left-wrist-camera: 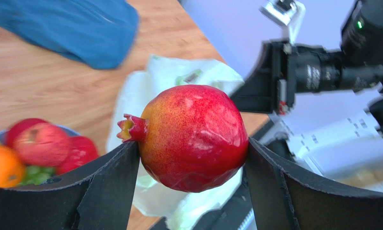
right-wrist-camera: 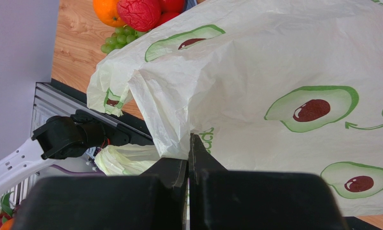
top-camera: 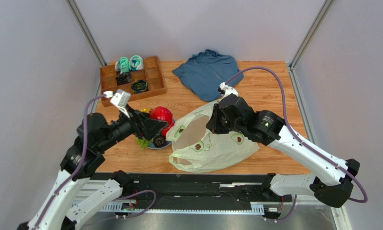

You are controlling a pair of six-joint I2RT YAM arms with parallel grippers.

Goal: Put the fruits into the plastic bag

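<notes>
My left gripper (left-wrist-camera: 193,160) is shut on a glossy red pomegranate (left-wrist-camera: 193,136) and holds it above the table, just left of the bag; both show in the top view, gripper (top-camera: 158,122) and fruit (top-camera: 160,115). The other fruits lie on a small blue plate (top-camera: 151,146): red ones (left-wrist-camera: 42,143), an orange (left-wrist-camera: 1,165), green grapes (left-wrist-camera: 35,175). The pale-green plastic bag (top-camera: 212,143) with avocado prints lies on the table, its mouth facing left. My right gripper (right-wrist-camera: 188,143) is shut on the bag's upper edge (right-wrist-camera: 169,139) and holds the mouth open (top-camera: 216,120).
A wooden tray (top-camera: 152,86) with rolled teal and black socks stands at the back left. A folded blue garment (top-camera: 207,74) lies at the back centre. The table's near edge and black rail (top-camera: 193,187) run just below the bag.
</notes>
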